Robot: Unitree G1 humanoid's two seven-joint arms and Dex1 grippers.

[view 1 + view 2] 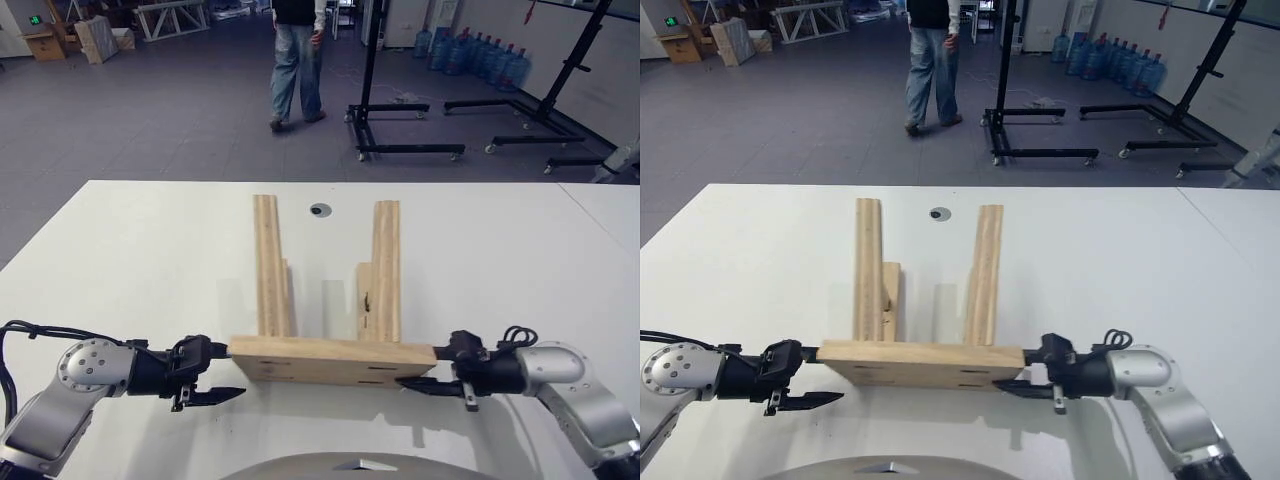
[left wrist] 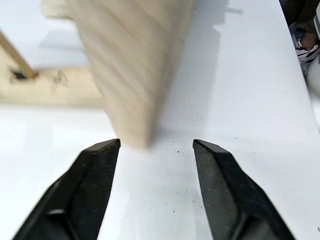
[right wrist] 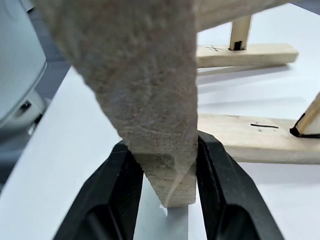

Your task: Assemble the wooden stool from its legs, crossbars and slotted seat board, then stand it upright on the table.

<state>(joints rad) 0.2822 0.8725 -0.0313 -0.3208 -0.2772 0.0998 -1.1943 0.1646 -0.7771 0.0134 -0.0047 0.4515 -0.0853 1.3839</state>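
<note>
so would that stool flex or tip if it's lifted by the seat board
Probably stiff: the seat board looks like thick solid wood. Likely to twist or tip, since only the right tool clamps one end, the left tool is open at the other, and the legs lie out to one side on the table.

We see a wide white table top [image 1: 120, 260] w/ a small round dark grommet hole [image 1: 320, 210], well fwd of the left gripper [image 1: 235, 370]. Beyond its far edge: smooth grey floor [image 1: 180, 120]. Far fwd of the right gripper [image 1: 420, 366]: black wheeled steel frames [image 1: 405, 110], blue plastic water bottles [image 1: 480, 55] behind. Far fwd-left: brown cardboard boxes [image 1: 95, 38].
</note>
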